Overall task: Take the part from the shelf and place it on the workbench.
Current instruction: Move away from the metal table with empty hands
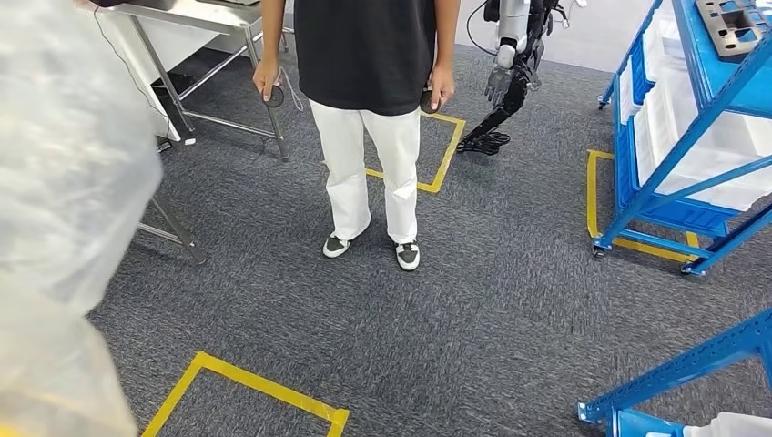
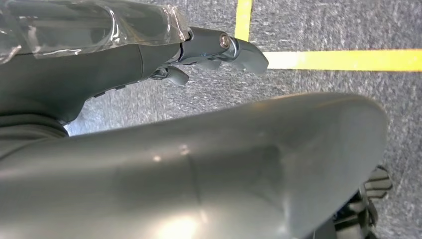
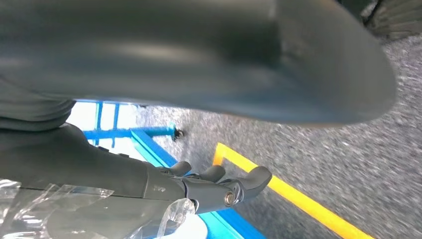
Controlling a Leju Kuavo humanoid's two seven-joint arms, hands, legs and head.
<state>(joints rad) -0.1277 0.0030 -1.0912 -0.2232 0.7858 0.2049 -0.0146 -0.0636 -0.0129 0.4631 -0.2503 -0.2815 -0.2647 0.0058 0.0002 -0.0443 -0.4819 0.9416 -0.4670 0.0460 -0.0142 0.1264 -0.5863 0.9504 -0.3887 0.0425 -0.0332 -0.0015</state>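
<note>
Person (image 1: 369, 118) standing on grey carpet beside a blue shelf (image 1: 678, 137).
Left hand (image 2: 199, 55) and right hand (image 3: 209, 186) hang empty, fingers loosely apart.

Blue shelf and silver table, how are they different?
The blue shelf is painted blue, on the right; the silver table is bare metal, far left. The blue shelf stands on small wheels; the silver table has plain legs. The blue shelf holds white bins; the silver table's top is mostly cut off. Both stand on the grey carpet.
</note>
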